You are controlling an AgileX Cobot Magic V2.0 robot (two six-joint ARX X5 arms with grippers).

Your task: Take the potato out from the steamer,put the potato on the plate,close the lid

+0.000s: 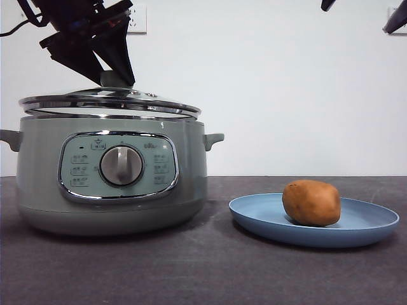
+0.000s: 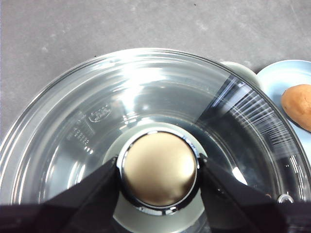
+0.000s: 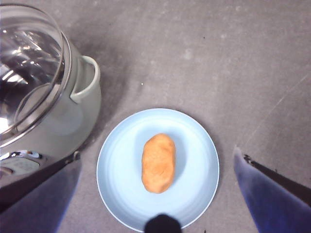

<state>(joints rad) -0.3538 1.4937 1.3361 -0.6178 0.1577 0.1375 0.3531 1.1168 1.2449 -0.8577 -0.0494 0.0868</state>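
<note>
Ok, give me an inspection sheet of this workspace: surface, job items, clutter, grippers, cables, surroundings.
Surface: dark grey table, matte, no spills seen.
Steamer: upright on the table, control panel and dial facing the front camera.
Lid: held just above the steamer; front view shows a gap under it, so it is not seated yet.
Potato: lying on the plate, near its middle.
Plate: flat on the table beside the steamer, apart from it.
Clutter: nothing seen.
Left gripper: jaws clamped on either side of the lid's knob.
Right gripper: open, raised above the plate, holding nothing.
Cables: one dark cable by the left arm.
Surroundings: white wall with outlet plates.
</note>
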